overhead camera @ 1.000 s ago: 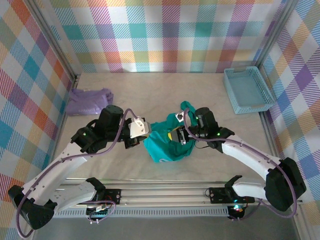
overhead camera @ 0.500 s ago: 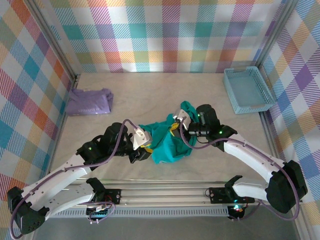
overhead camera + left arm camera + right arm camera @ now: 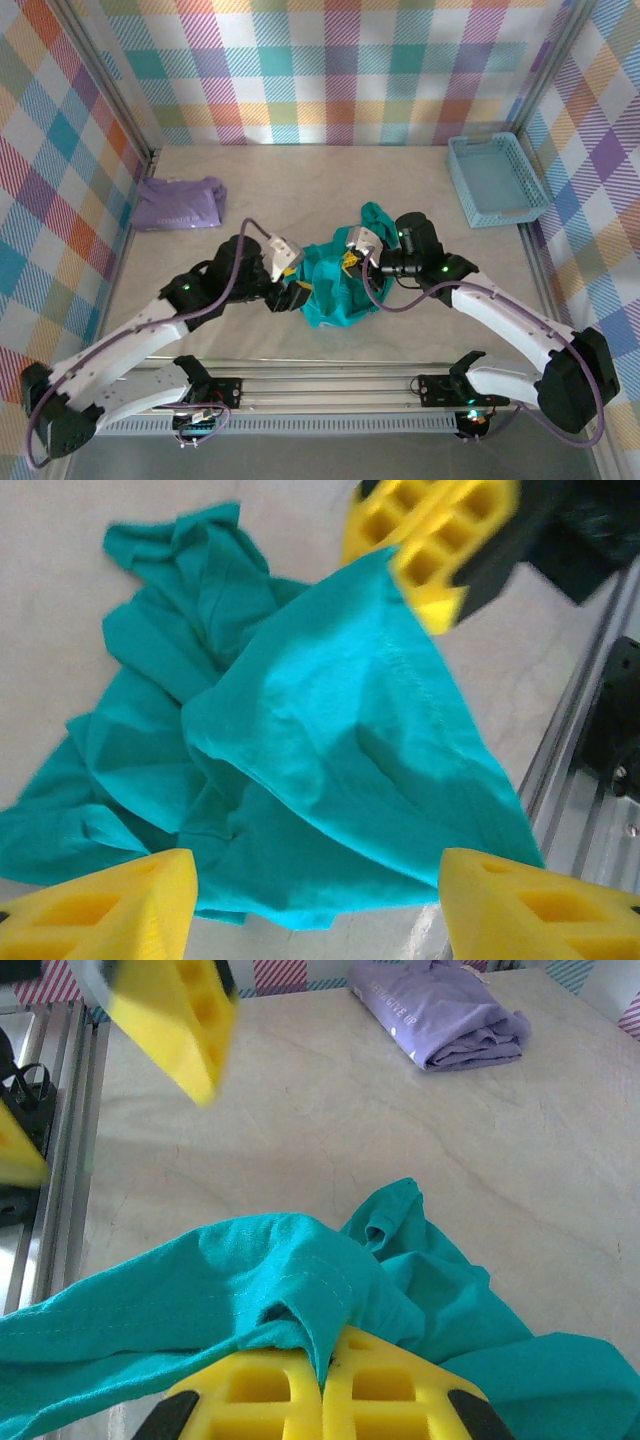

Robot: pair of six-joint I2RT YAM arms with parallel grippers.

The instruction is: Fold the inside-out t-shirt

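The right gripper point(image 3: 322, 1385) has its two yellow fingers pressed together at the bottom centre of the right wrist view, pinching a raised fold of the teal t-shirt point(image 3: 250, 1280). From that pinch the fabric drapes away to the lower left and lower right of the frame.

The left gripper point(image 3: 315, 880) has its yellow fingers spread wide at the two bottom corners of the left wrist view, and nothing is held between them. The shirt lies just ahead of the gap and fills the middle of that frame. One stretched panel climbs to the upper right, where the other gripper's yellow fingers clamp its corner. Looser, crumpled cloth trails off to the upper left.

From above, the shirt is a bunched heap at the centre of the pale table point(image 3: 300, 190), its longer line running from upper right to lower left. The left gripper sits at the heap's left edge and the right gripper at its upper middle. Both are close, but the left one is free, so it is probably best placed to take the hanging lower edge.

A folded lavender garment point(image 3: 180, 203) lies well apart at the left, and a light blue basket point(image 3: 495, 180) at the right.
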